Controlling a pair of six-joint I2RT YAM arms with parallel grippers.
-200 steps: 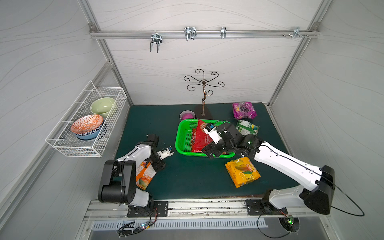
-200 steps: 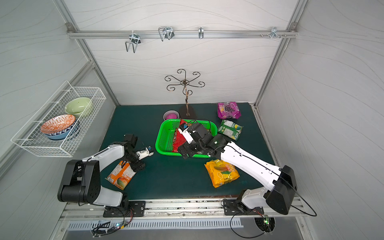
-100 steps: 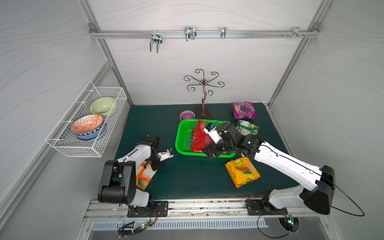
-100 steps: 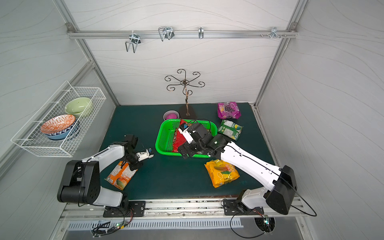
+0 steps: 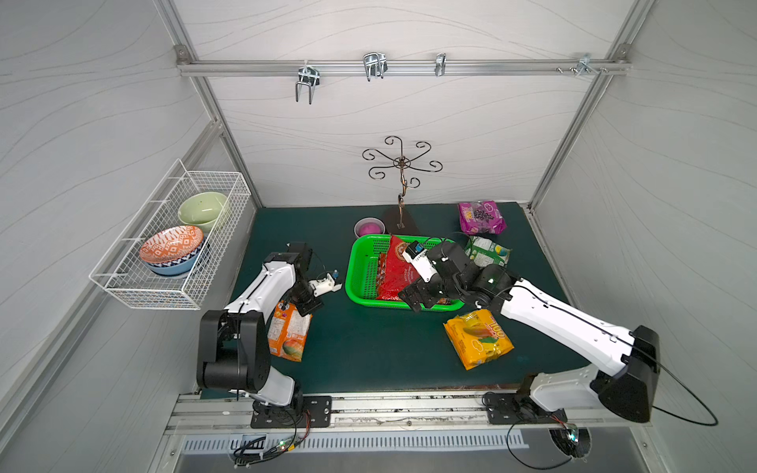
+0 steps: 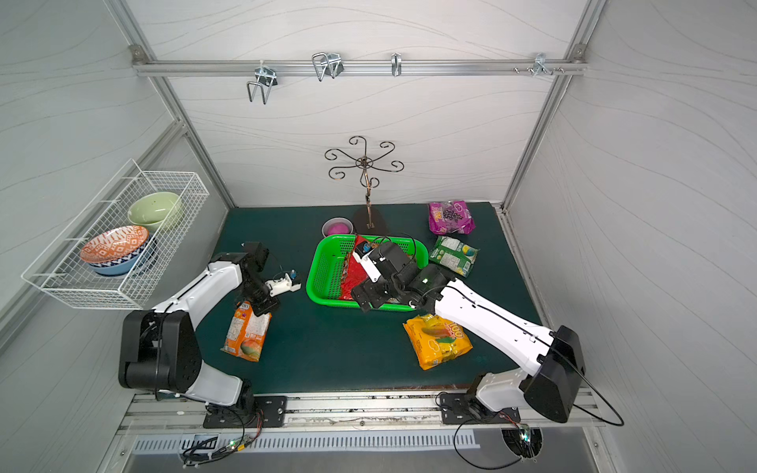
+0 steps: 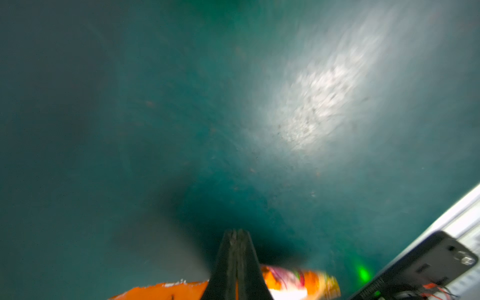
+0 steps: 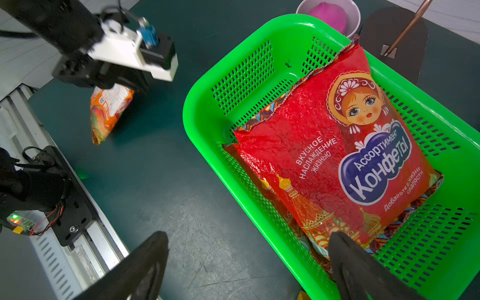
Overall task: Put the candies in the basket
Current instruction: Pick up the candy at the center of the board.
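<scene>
The green basket (image 5: 362, 266) (image 6: 327, 266) (image 8: 246, 78) holds a red candy bag (image 5: 395, 266) (image 8: 337, 145) lying on a second red one. My right gripper (image 5: 415, 301) (image 8: 248, 235) hangs open and empty over the basket's front rim, one finger above the red bag, the other above the mat. My left gripper (image 5: 305, 306) (image 7: 237, 231) is shut on the top edge of the orange bag (image 5: 286, 333) (image 6: 245, 331) (image 8: 109, 114), left of the basket. On the mat lie a yellow bag (image 5: 477, 338), a green bag (image 5: 487, 250) and a purple bag (image 5: 480, 216).
A small grey bowl with a pink ball (image 5: 368, 226) and a metal hook stand (image 5: 401, 196) stand just behind the basket. A white wire rack (image 5: 176, 245) with bowls hangs on the left wall. The mounting rail (image 5: 368, 405) runs along the front edge.
My left gripper has closed on the orange bag's top edge, and lifted that end, and the bag has swung round. The right arm has stayed still and open over the basket.
</scene>
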